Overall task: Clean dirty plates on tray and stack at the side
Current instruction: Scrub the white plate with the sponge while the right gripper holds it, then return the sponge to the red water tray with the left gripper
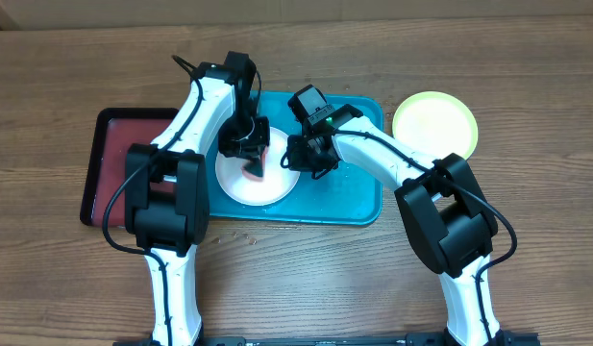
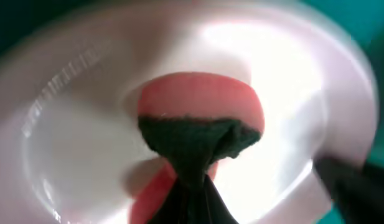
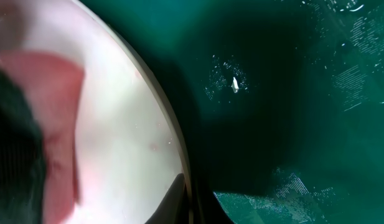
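Observation:
A white plate [image 1: 236, 185] lies on the left part of the teal tray [image 1: 358, 197]. My left gripper [image 1: 250, 154] is shut on a pink sponge with a dark green scrub side [image 2: 201, 106] and presses it on the plate's middle [image 2: 73, 137]. My right gripper [image 1: 298, 159] is shut on the plate's right rim; in the right wrist view its fingers [image 3: 190, 202] straddle the rim of the plate [image 3: 123, 137] over the tray floor [image 3: 291, 93]. A yellow-green plate [image 1: 434, 125] lies on the table right of the tray. The light blue plate is out of view.
A dark red, black-rimmed tray [image 1: 109, 163] lies left of the teal tray, partly under my left arm. Small water drops speckle the teal tray floor [image 3: 235, 84] and the table in front of the tray [image 1: 240, 234].

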{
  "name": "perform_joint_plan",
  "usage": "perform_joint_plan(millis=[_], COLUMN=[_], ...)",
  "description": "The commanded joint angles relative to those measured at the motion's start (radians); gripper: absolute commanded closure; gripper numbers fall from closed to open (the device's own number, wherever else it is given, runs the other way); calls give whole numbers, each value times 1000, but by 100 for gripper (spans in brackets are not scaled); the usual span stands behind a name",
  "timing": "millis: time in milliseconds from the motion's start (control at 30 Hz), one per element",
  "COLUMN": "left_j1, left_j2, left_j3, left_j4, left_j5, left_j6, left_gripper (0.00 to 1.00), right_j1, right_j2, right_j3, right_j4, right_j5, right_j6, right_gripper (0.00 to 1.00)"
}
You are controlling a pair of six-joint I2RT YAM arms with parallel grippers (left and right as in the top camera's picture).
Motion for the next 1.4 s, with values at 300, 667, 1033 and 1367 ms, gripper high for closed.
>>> perform_joint_plan(millis=[300, 667, 1033, 1367], left_j1=[267, 567, 600, 601], left_j2=[-153, -206, -203, -203], left_j3=[39, -2, -120, -204], left_j4=[-63, -89, 67, 187], left_j5=[44, -20, -2, -8], left_j6=[91, 61, 81, 77], left_gripper=[96, 96, 96, 93], right_j1=[-20, -20, -20, -20], right_j2=[33, 33, 33, 33], right_j3=[-25, -25, -25, -25], right_j4=[-21, -10, -6, -13], right_j5=[72, 72, 72, 72], right_j6=[-29, -29, -29, -29], right_gripper=[96, 96, 96, 96])
